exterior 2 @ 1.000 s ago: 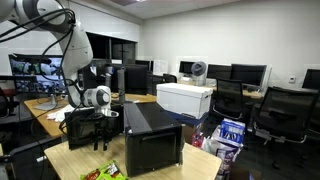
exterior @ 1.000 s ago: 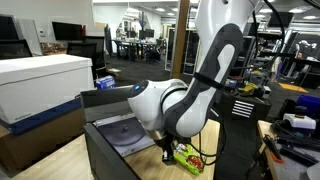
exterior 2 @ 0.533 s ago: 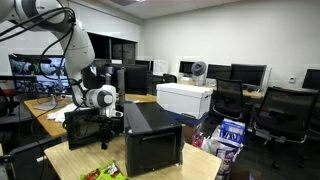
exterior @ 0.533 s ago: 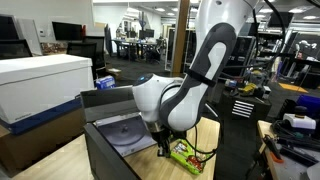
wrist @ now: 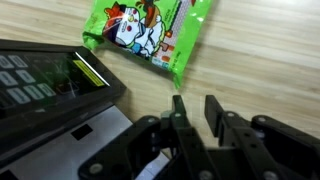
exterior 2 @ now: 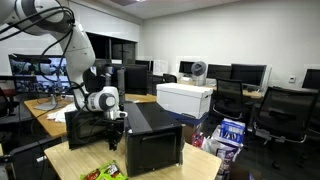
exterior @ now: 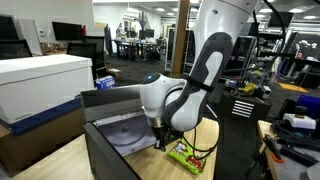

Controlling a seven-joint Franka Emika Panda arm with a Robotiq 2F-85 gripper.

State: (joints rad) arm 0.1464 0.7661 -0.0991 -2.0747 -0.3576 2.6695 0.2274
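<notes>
Exterior view: arm (exterior: 205, 70) bent low, jaws down at the worktop (exterior: 208, 130), right next to the green snack packet (exterior: 183, 154), between it and the black microwave (exterior: 120, 135). Packet lies flat on the wood, not gripped, can't confirm contact from here. White box (exterior: 40, 85) sits well apart. Exterior view from farther back: arm (exterior 2: 75, 50) is hunched beside the microwave (exterior 2: 150, 135), jaws low on its near side, their gap too small to read. Packet (exterior 2: 103, 172) shows as a green scrap at the worktop (exterior 2: 200, 160) edge. Wrist view: packet (wrist: 150, 28) is ahead of the fingertips (wrist: 181, 108) and clear of them. Jaws are drawn almost together, slim gap, nothing in it. So no grasp made and the packet is free on the worktop (wrist: 270, 60). Materials: packet is a glossy, crinkly film, thin flat rectangle with crimped ends and a cartoon print, so likely slippery and floppy. Microwave (wrist: 40, 80) is hard matte black plastic with a keypad, boxy with a sharp corner close to the packet. Worktop is smooth pale wood grain.
</notes>
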